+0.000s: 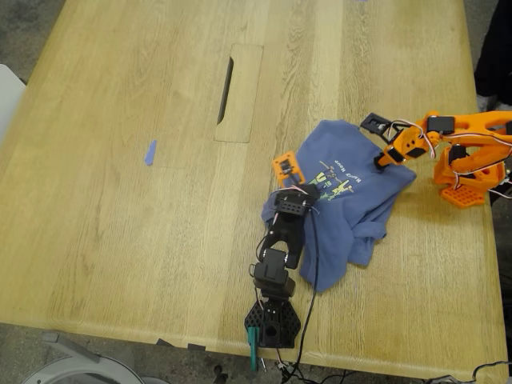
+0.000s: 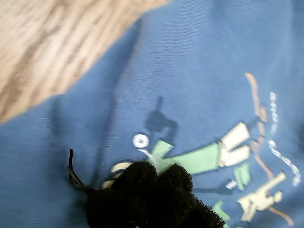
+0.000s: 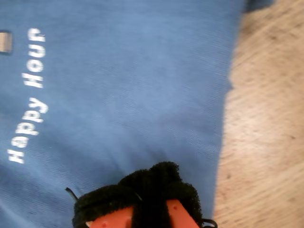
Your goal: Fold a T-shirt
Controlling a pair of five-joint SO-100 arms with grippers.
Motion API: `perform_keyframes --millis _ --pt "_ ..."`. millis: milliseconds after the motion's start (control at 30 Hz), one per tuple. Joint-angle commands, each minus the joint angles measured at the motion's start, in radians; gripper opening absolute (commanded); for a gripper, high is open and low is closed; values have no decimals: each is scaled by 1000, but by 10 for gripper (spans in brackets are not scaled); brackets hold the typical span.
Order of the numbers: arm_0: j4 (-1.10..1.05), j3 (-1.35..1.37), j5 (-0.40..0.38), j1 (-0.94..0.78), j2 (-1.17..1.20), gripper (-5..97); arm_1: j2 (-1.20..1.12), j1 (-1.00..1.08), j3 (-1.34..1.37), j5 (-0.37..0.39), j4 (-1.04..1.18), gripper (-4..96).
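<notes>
The slate-blue T-shirt (image 1: 356, 212) lies crumpled on the wooden table (image 1: 120, 240), toward the exterior view's right, chest print facing up. My first gripper (image 1: 302, 192), on the black arm, rests its black padded tip (image 2: 152, 194) on the shirt (image 2: 190, 71) at the green cartoon print (image 2: 199, 159). My second gripper (image 1: 382, 160), on the orange arm, presses its padded tip (image 3: 142, 197) onto the shirt (image 3: 118, 95) near an edge, beside the white lettering "Happy Hour" (image 3: 28, 95). Whether either pair of jaws is open or shut cannot be made out.
The black arm's base (image 1: 272, 320) stands at the table's near edge, and its cable crosses the shirt. At the exterior view's right stands the orange arm's base (image 1: 464, 172). A small blue tape strip (image 1: 150, 152) and an inset panel with a slot (image 1: 238, 92) lie farther off.
</notes>
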Motion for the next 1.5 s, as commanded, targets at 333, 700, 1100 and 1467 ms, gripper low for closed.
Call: perform_keyframes --millis 333,700,1100,1467 --pt "133 -91 8 -103 218 3 192 267 20 -35 89 0" --pt "256 -291 6 54 201 20 -192 -3 -337 -17 -107 -1" --pt "192 -98 9 -31 101 17 -442 -127 -149 6 -468 -1" --pt "147 17 28 -114 43 20 -405 -54 109 12 -600 -1"
